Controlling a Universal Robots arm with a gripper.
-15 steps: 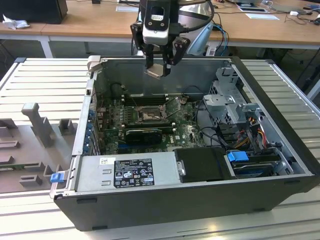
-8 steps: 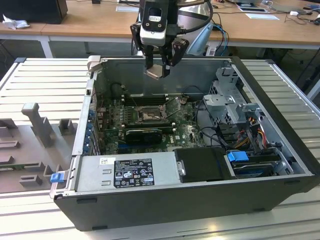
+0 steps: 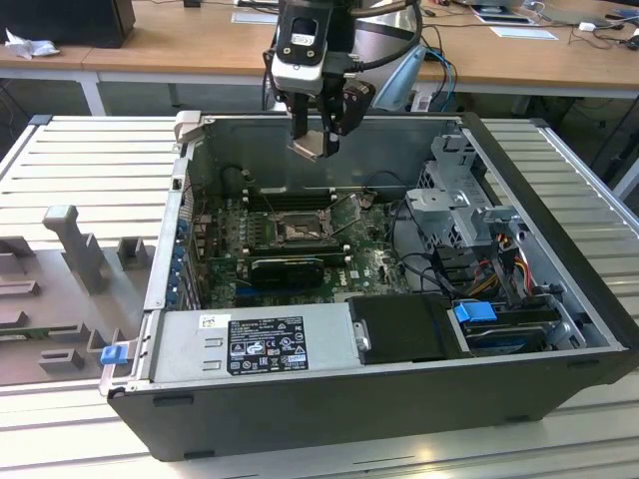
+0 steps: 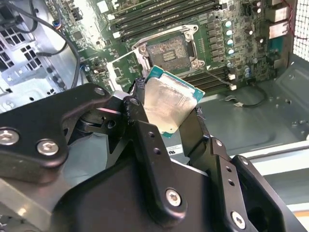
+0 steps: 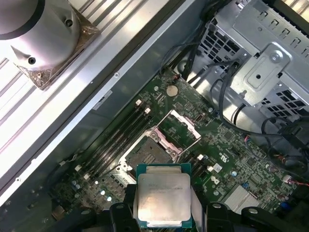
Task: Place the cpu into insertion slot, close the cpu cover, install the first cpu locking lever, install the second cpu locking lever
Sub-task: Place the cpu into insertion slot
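silver cpu [image 5: 163,199] held between the fingers [image 4: 198,133] above the case [image 3: 379,404] holding the insertion slot [image 4: 168,50].

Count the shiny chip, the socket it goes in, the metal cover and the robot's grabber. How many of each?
cpu: 1, held above the board
insertion slot: 1, with nothing in it
cpu cover: 1, flipped open
gripper: 1, shut on the cpu
Total: 4

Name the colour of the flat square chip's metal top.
Dull silver-grey cpu top, best in second wrist view.
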